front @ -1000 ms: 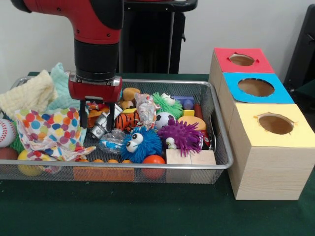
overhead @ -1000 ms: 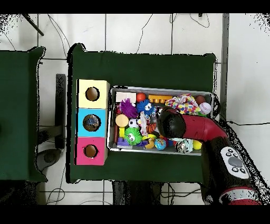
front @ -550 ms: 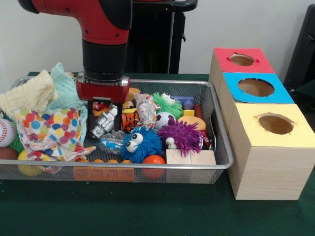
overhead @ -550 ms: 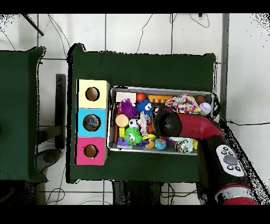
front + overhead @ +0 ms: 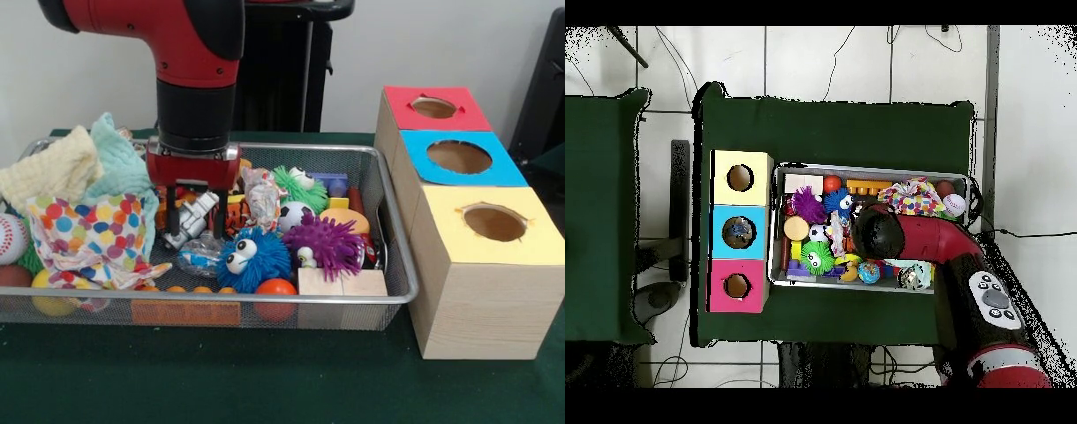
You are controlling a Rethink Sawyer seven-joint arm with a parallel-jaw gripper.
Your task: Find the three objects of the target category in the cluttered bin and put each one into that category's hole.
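Observation:
A wire mesh bin holds a heap of toys. My gripper hangs inside it, left of centre, open around a small silver toy robot that sits tilted between the two black fingers. Just right of it lie a striped tiger toy and a crinkled wrapper. A blue fuzzy ball with eyes sits in front. In the overhead view the red arm covers the gripper and the toy. Three boxes with holes stand beside the bin: red, blue and yellow.
Cloths fill the bin's left end: a polka-dot one, a yellow one and a mint one. A purple fuzzy ball, a green fuzzy ball, wooden blocks, an orange ball and a baseball crowd the rest.
The gripper has shifted right along the bin, away from the polka-dot cloth, and the silver toy robot has stayed where it was.

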